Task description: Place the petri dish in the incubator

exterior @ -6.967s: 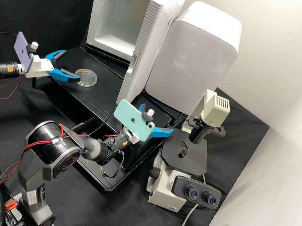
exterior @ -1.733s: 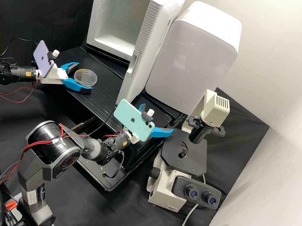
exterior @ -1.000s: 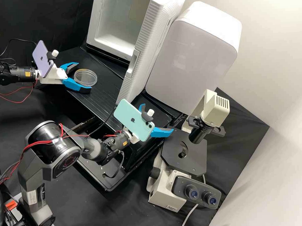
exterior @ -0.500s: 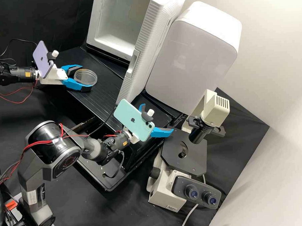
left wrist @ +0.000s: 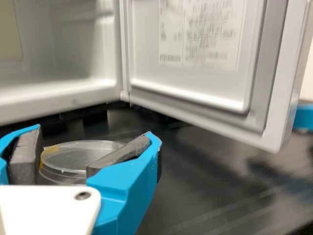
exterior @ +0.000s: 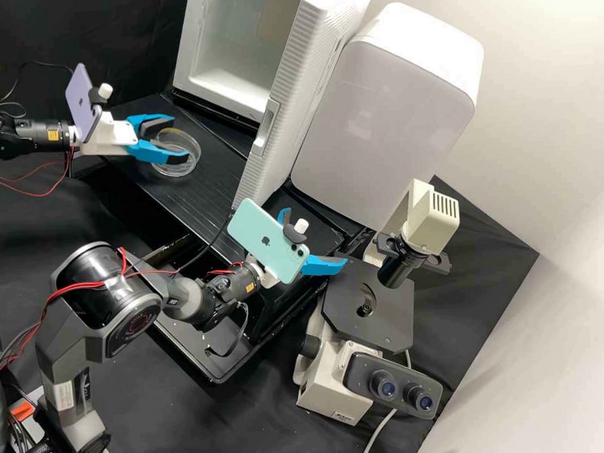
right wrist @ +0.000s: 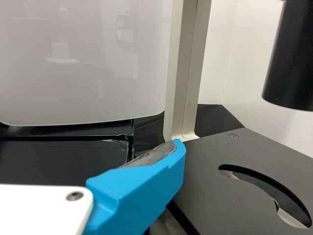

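Petri dish (left wrist: 73, 157) clamped in left gripper (exterior: 180, 136); open incubator (exterior: 241, 49) at 1 o'clock; right gripper (exterior: 316, 238) spread, empty; insertion not yet done.

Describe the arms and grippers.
Both arms are dark grey with rounded joints; red wires loop over the right arm. Each white gripper carries two bright blue fingers with grey pads. The left gripper wears a lilac phone, the right gripper a mint phone.
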Action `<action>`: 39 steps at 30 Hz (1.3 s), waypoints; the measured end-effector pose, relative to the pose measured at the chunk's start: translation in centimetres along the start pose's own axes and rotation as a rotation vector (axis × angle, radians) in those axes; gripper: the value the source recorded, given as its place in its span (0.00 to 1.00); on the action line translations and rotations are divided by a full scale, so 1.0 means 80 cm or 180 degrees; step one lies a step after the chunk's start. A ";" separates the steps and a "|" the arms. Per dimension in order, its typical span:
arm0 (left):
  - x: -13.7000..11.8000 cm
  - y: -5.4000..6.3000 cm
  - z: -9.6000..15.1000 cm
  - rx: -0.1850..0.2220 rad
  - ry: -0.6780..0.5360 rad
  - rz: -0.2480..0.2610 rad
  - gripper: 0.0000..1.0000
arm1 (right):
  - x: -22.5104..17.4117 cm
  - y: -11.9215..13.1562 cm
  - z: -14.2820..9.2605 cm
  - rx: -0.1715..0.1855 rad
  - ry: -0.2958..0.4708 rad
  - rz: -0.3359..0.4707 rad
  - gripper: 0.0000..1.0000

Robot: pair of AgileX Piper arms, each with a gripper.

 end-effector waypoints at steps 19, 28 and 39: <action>0.005 0.069 0.009 0.0100 -0.0118 0.0565 0.00 | 0.000 0.000 0.000 0.0000 0.0000 0.0000 1.00; 0.051 0.072 0.026 0.0280 -0.0165 0.0580 0.00 | 0.000 0.000 0.000 0.0000 0.0000 0.0000 1.00; 0.143 0.058 0.025 0.0353 0.0239 0.0210 0.00 | 0.000 0.000 0.000 0.0000 0.0000 0.0000 1.00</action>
